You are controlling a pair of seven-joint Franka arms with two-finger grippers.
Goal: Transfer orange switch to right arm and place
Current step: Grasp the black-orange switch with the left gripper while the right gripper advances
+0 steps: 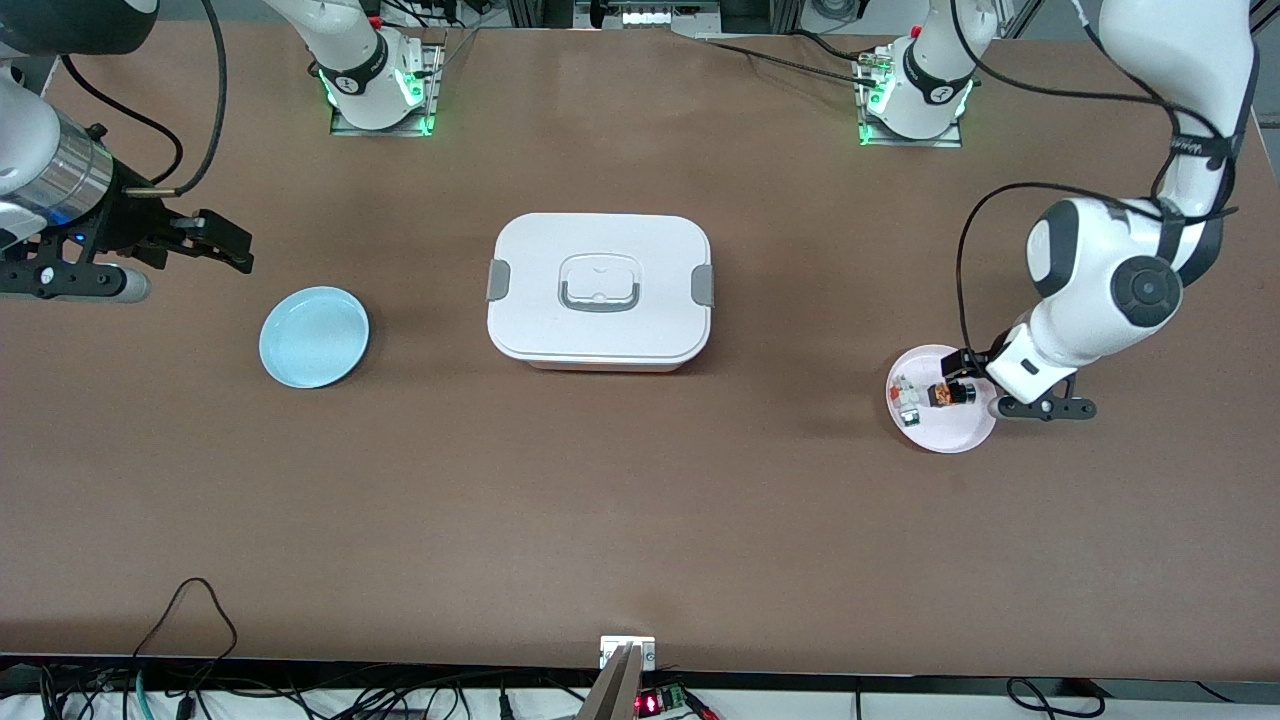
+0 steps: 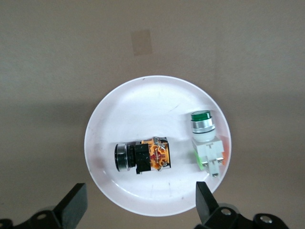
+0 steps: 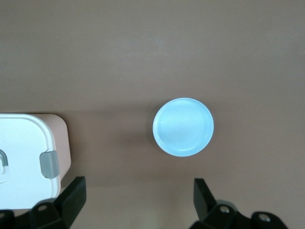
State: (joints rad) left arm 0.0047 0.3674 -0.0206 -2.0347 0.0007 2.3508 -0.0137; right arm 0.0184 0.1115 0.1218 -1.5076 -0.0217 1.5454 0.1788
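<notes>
Right gripper point(image 3: 138, 200) fingers spread wide over brown table point(image 3: 143, 57). Blue saucer point(image 3: 183, 127) on table. White lidded box point(image 3: 28, 155) corner near saucer, apart.

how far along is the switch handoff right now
Nothing looks done yet. The orange switch lies on the pink saucer beside a green-capped switch. In hand: the open left gripper hovers over it. Left: the grasp, the handover to the open right gripper, waiting above the table near the blue saucer, and placing.

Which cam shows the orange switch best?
Left wrist view: the orange switch lies unobstructed in the white saucer, seen from above. The front view shows it tiny beside the left claw. The right wrist view misses it.
</notes>
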